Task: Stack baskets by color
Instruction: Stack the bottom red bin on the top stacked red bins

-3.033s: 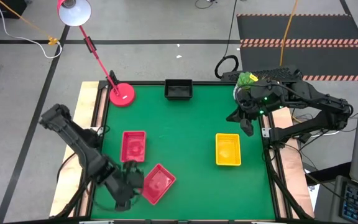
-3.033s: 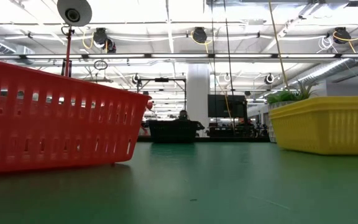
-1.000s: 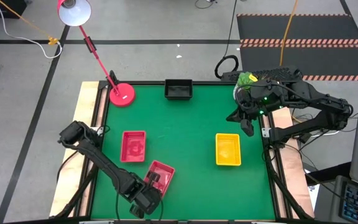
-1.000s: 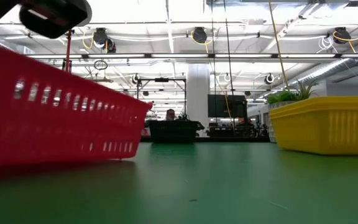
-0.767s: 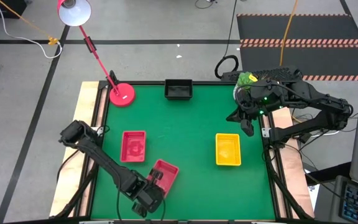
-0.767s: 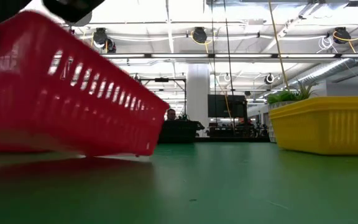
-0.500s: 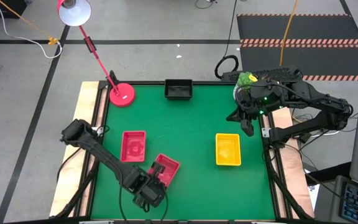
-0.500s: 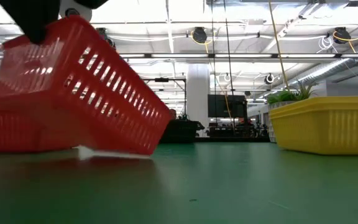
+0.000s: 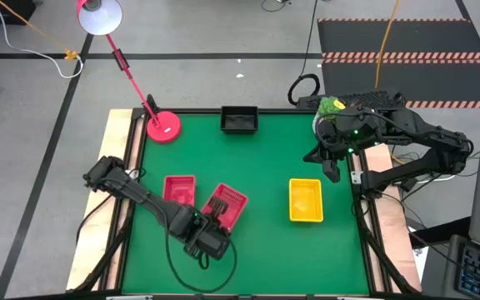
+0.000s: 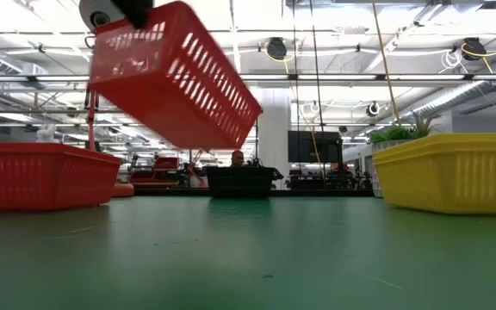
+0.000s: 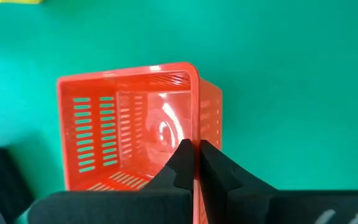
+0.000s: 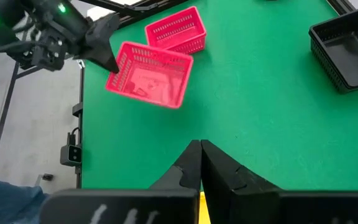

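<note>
**Red basket lifted clear of the green surface**

Left end effector clamped on the rim of 1 red basket, seen in the left wrist view with both fingers pinching the short wall of that basket. Held tilted and raised off the green surface; in the low view hanging in the air with clear space beneath. From above, at about 7 o'clock from the surface's centre, just to the right of a second red basket that sits flat; touching or apart, cannot tell. Same flat basket low at the left in the level view.

Yellow basket resting at about 4 o'clock, well apart from the red ones, bulky at the right edge of the low view. Black basket at 12 o'clock against the far edge, small and distant in the low view, and at the corner of the right wrist view.

Right end effector waiting at about 3 o'clock by the right edge, fingers pressed together with nothing between them. From there, both red baskets visible across the green, the raised one nearer than the flat one.

Red lamp base at about 10 o'clock near the far-left corner.
</note>
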Tool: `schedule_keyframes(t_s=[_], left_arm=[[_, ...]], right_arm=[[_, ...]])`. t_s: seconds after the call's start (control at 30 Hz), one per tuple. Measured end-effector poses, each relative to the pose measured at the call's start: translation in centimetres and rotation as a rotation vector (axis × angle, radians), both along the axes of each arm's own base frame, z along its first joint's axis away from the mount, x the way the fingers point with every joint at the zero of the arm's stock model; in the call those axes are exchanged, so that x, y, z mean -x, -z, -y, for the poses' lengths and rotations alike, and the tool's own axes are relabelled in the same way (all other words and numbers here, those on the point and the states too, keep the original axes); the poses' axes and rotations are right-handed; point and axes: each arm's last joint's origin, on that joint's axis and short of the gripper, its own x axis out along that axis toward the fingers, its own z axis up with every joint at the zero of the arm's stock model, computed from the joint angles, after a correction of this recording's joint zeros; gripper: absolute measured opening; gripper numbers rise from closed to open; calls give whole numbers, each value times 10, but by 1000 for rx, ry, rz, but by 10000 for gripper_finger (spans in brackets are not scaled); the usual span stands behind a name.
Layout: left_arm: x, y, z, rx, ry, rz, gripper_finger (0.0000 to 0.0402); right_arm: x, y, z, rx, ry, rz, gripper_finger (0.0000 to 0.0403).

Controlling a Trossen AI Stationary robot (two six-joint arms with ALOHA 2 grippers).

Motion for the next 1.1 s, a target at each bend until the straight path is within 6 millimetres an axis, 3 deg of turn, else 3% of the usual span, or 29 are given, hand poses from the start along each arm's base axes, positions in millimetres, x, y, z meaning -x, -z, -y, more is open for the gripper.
schedule_keyframes(t_s=[0.4, 0.7, 1.1], left_arm=[[-5, -62, -45, -125, -126, 56, 8], [3, -111, -61, -81, -230, 183, 8], [38, -156, -74, 15, -390, 384, 4]], right_arm=[[0, 0, 0, -3, 2, -1, 0], [0, 0, 0, -6, 5, -1, 0], [0, 0, 0, -6, 5, -1, 0]])
